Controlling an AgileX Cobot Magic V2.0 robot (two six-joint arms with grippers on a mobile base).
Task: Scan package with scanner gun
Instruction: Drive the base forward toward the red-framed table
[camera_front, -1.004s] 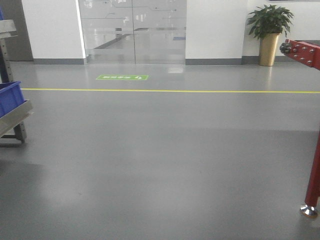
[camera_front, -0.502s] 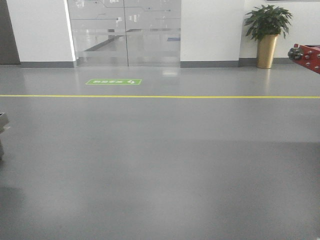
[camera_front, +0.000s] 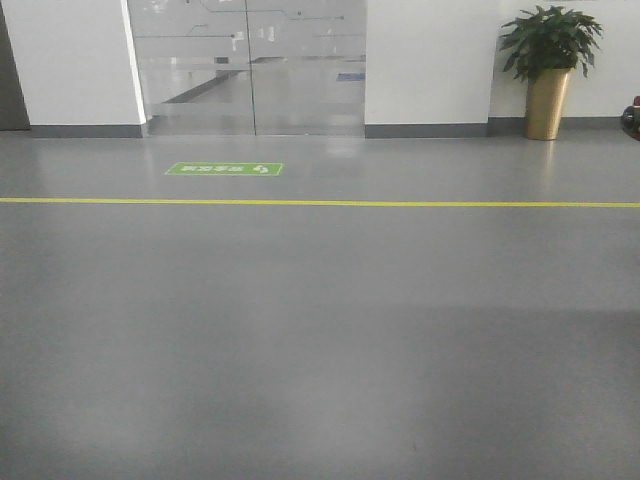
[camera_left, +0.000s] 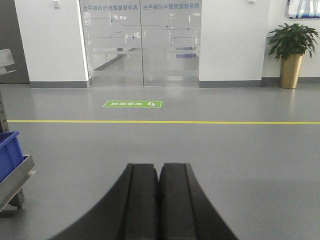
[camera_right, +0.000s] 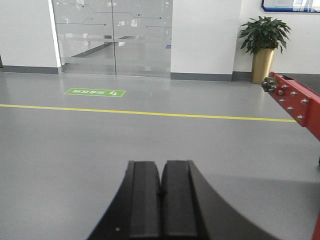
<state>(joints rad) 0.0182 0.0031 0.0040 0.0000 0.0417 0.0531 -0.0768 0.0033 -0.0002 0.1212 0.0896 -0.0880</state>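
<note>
Left end effector (camera_left: 158, 197) — jaws pressed together, holding nothing. Right end effector (camera_right: 162, 197) — same. Both face glass doors (camera_front: 250, 65) across grey floor (camera_front: 320, 350). Blue bin (camera_left: 9, 155) left, red frame (camera_right: 297, 102) right. Package, scanner: in no view.

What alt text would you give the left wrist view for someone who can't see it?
The left gripper, fingers shut together on nothing, points across grey floor toward a yellow line, a green floor sign and glass doors. A blue bin on a metal rack is at left, a potted plant far right.
</note>
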